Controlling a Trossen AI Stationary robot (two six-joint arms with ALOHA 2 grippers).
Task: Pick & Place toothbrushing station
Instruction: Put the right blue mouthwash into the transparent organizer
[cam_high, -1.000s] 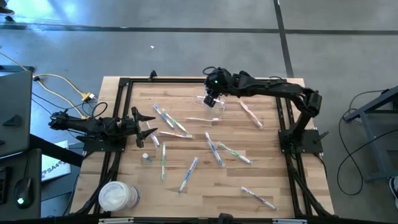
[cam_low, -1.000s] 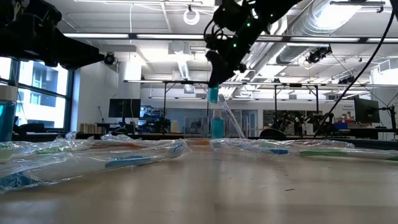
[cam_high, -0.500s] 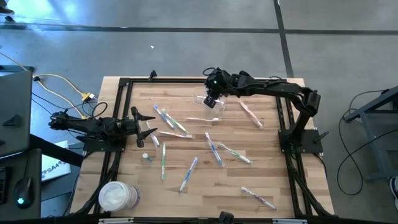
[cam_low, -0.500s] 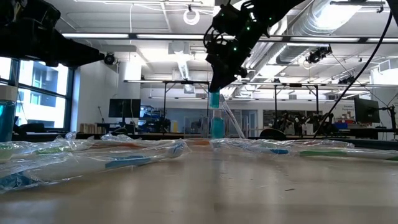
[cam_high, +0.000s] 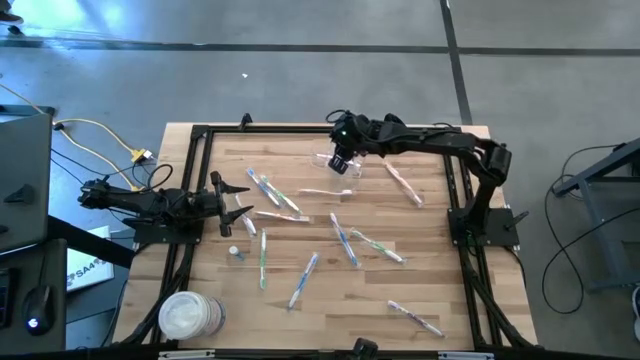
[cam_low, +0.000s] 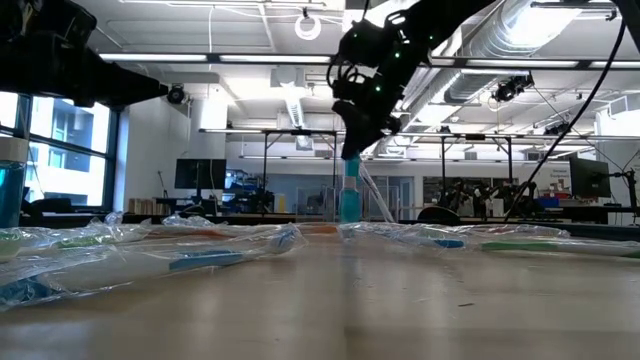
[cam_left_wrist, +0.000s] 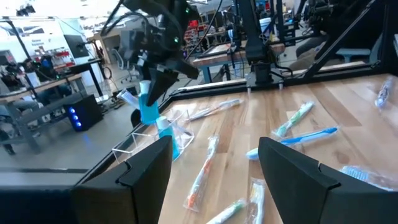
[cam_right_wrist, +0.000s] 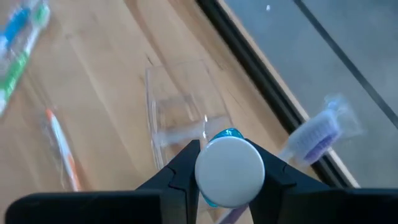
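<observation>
My right hand (cam_right_wrist: 227, 163) is clamped on a white-capped blue bottle, hanging just above the clear cup (cam_right_wrist: 180, 106) near the far edge of the wooden tabletop (cam_high: 330, 290). Wrapped toothbrushes (cam_high: 343, 240) lie scattered across it. My left hand (cam_high: 232, 199) waits released at the left side. Behind is a bright workshop.

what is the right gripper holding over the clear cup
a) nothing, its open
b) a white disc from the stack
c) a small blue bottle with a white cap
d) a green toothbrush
c: the right gripper is shut on the small blue bottle, white cap up, just above the clear cup.
</observation>
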